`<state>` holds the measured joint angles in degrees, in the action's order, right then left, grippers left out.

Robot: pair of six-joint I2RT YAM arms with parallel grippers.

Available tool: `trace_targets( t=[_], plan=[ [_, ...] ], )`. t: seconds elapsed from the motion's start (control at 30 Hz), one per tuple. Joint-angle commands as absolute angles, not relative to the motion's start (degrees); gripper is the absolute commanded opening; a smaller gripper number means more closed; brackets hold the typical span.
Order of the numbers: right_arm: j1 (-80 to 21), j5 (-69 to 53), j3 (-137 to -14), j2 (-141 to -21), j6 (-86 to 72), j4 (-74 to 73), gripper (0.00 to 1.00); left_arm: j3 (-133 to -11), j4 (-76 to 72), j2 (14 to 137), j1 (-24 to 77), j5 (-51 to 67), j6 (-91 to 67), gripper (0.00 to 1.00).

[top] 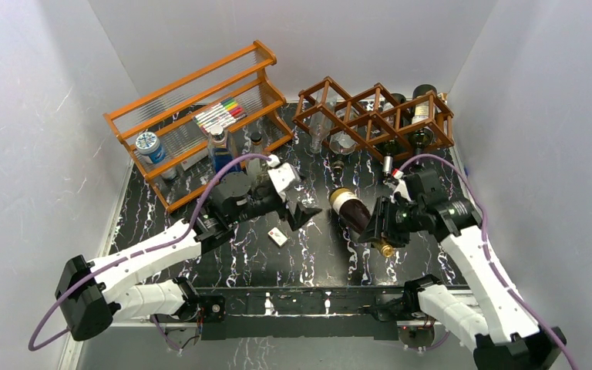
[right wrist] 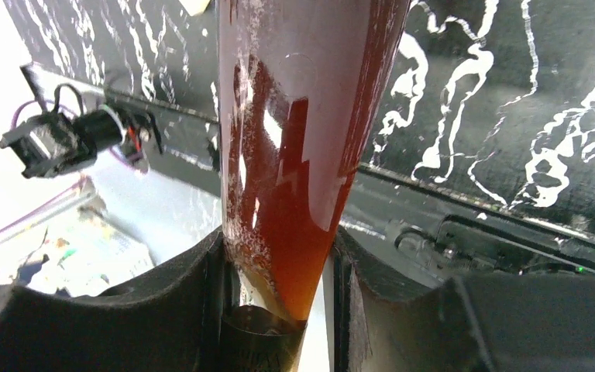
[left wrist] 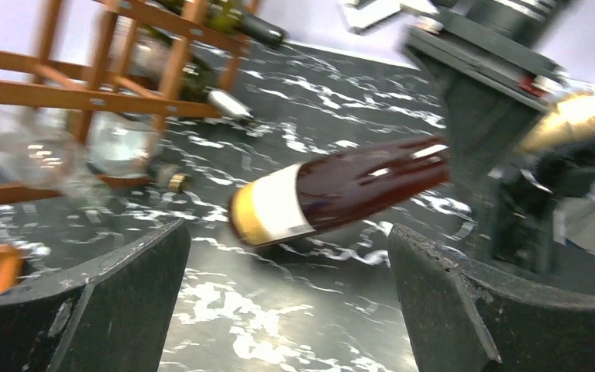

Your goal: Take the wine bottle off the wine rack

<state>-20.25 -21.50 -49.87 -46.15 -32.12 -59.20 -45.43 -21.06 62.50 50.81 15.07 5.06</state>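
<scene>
The wine bottle [top: 357,213] is dark red-brown with a cream label and gold base; it hangs tilted above the table centre, out of the rack. My right gripper [top: 381,225] is shut on its neck, and in the right wrist view the reddish neck [right wrist: 287,194] sits pinched between the black fingers [right wrist: 194,287]. The left wrist view shows the bottle [left wrist: 341,190] ahead, floating sideways. My left gripper [top: 299,206] stands open left of the bottle, nothing between its fingers [left wrist: 124,294]. The wine rack [top: 374,116], a dark reddish-brown lattice, stands at the back right with other bottles and glasses in its cells.
An orange tiered shelf [top: 200,116] with markers, jars and bottles stands at the back left. A small white card [top: 278,236] lies on the black marbled table [top: 308,262]. White walls close in on three sides.
</scene>
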Motion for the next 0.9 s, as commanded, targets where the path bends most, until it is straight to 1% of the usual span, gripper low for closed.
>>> trace_targets(
  t=[0.0, 0.17, 0.27, 0.37, 0.47, 0.6, 0.77, 0.83, 0.87],
  plan=[
    [-20.21, -36.99, -62.02, -50.53, -22.27, -52.30, 0.00, -50.50, -11.23, 63.33, 58.23, 15.94, 3.61, 0.97],
    [-20.17, -45.21, -62.75, -53.92, -19.10, -54.31, 0.00, -52.45, -8.58, 67.57, 65.98, 11.65, 15.48, 0.98],
    [-20.52, -44.86, -62.54, -54.72, -17.51, -55.16, 0.00, -54.38, -7.72, 70.92, 69.03, 10.13, 22.13, 0.98],
    [-21.51, -46.43, -61.94, -54.64, -17.32, -54.47, 0.00, -55.64, -7.73, 74.50, 69.94, 9.75, 26.69, 0.98],
    [-22.56, -47.37, -61.70, -53.99, -17.30, -54.14, 0.00, -57.45, -8.54, 77.53, 70.05, 9.08, 28.86, 0.98],
    [-23.77, -48.02, -60.74, -53.48, -17.40, -54.21, 0.00, -57.43, -14.00, 80.97, 70.26, 11.34, 29.52, 0.98],
    [-24.97, -48.36, -60.26, -53.16, -17.53, -54.49, 0.00, -58.61, -16.83, 85.89, 70.48, 13.45, 30.69, 0.98],
    [-25.04, -48.51, -60.51, -53.06, -17.59, -54.49, 0.00, -58.86, -17.64, 87.49, 70.53, 14.37, 31.01, 0.97],
    [-25.15, -48.54, -60.62, -53.08, -17.63, -54.57, 0.00, -59.11, -17.67, 88.15, 70.57, 14.42, 31.21, 0.95]
  ],
)
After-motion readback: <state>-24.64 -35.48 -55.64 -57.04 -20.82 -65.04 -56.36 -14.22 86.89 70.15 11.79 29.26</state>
